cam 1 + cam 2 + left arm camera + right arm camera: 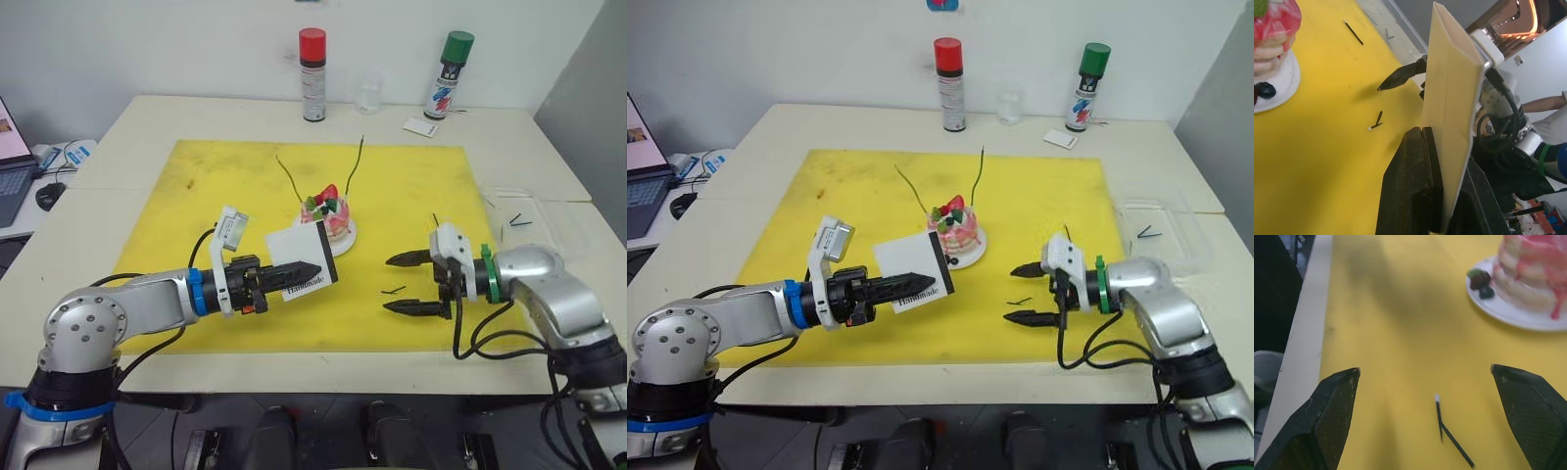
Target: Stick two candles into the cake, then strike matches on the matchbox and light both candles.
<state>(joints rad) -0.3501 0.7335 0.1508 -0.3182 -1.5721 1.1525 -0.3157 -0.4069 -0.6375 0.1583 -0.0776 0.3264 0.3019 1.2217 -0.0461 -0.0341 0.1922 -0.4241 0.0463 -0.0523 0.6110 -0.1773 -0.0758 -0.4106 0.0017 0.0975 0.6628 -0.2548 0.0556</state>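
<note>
- Head views: the flat white rectangular matchbox with a black strip and "Handmade" print is held upright, clamped between the two black fingers of the left gripper, just in front of the small round pink layered cake on its white plate; it seems to be presented this way so that the striking strip is offered to the other arm.
- The two long, thin green candles are already seen standing in the cake, leaning outward to either side, so the sticking step is judged done and neither is seen burning.
- The right gripper is hovering over the yellow mat with its fingers spread wide and nothing between them, level with the short dark bent match lying just beside it.
- More dark matches are seen in a clear tray on the table's right side.
- Left wrist view: the matchbox is viewed edge-on, pinched at its lower end, with the other gripper's fingertip pointing toward it.
- Right wrist view: the match, white-tipped and kinked, is framed between the widely parted fingers, which suggests a pick-up is being lined up; its thinness may make the grip slip.
</note>
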